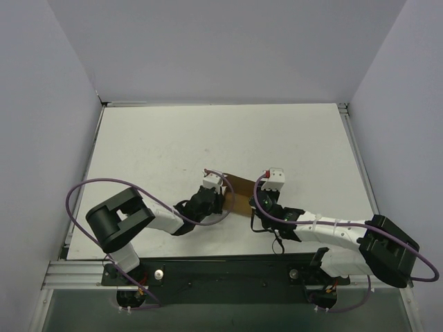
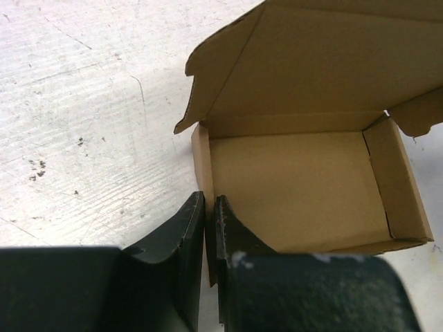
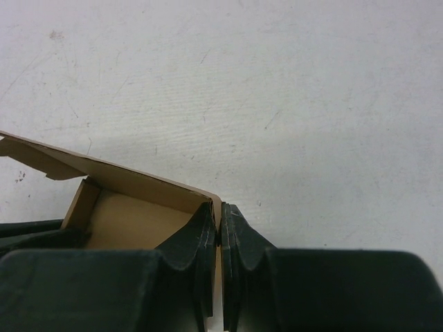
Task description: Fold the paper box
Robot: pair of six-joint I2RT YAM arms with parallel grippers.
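The left gripper (image 2: 210,211) is pinching shut on a side wall of the brown cardboard paper box (image 2: 297,187), and the right gripper on the right end of its open lid (image 2: 311,62), which likely needs closing next.

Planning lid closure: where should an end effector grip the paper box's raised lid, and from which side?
Likely the lid, by its free edge, from above: it stands open off the back wall of the paper box, while the left end effector pinches the box's left side wall and the right end effector the lid's right end.
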